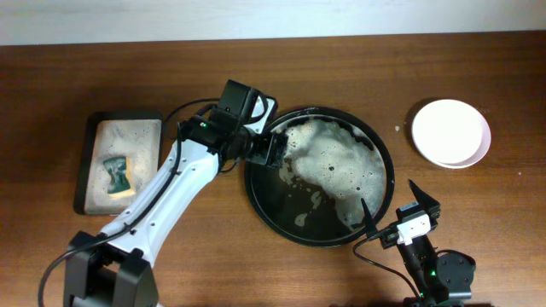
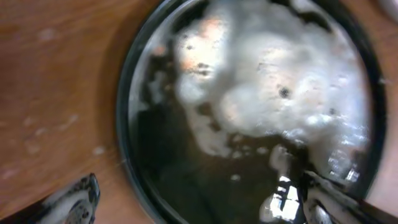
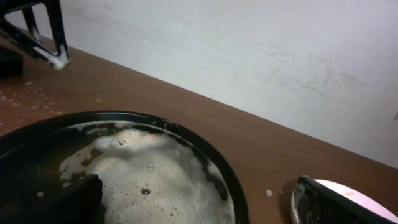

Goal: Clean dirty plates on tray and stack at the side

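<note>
The black tray (image 1: 259,193) lies mid-table, its upper right half covered in white foam (image 1: 337,162). No plate outline shows in it. White plates (image 1: 450,132) sit stacked on the table at the far right, and their edge shows in the right wrist view (image 3: 367,194). My left gripper (image 1: 276,152) is open and empty, straddling the tray's left rim (image 2: 127,143), with one finger outside and one inside (image 2: 205,208). My right gripper (image 1: 388,198) is open and empty at the tray's lower right edge, facing the foam (image 3: 199,205).
A grey rectangular sponge tray (image 1: 136,128) with a green sponge (image 1: 116,174) stands at the left. Bare wooden table (image 1: 478,222) surrounds the black tray. A white wall (image 3: 249,50) rises behind the table's far edge.
</note>
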Action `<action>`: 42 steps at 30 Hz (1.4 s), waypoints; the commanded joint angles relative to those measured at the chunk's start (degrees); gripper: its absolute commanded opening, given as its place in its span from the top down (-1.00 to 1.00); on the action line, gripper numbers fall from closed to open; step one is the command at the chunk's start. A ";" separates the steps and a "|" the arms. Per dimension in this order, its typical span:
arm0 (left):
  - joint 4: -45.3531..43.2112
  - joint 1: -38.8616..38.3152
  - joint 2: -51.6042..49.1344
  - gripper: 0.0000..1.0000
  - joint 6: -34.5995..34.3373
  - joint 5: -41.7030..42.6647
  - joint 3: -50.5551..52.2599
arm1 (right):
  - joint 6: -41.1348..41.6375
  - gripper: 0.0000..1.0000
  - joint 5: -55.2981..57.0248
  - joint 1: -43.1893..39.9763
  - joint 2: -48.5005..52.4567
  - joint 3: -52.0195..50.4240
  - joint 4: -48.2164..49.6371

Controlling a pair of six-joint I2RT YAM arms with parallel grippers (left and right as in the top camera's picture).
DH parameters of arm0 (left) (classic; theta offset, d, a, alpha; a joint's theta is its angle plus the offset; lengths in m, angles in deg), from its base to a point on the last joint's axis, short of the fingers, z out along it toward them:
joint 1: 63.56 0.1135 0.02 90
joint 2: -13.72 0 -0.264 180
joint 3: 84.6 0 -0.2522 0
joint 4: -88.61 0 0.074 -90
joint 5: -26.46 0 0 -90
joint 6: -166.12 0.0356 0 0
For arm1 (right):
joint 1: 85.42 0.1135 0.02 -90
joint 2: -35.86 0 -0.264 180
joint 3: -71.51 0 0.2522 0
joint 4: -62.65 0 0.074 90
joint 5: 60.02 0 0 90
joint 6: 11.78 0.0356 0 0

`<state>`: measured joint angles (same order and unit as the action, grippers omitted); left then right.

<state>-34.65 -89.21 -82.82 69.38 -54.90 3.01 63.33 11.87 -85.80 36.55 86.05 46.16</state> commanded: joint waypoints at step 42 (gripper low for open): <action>-38.34 22.91 96.19 -0.99 15.85 -9.68 78.14 | 0.76 -0.97 -0.31 0.00 -0.37 -0.46 -0.07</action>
<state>-73.16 -66.06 12.90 84.13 -64.19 80.93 63.31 11.89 -85.80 36.48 86.00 46.16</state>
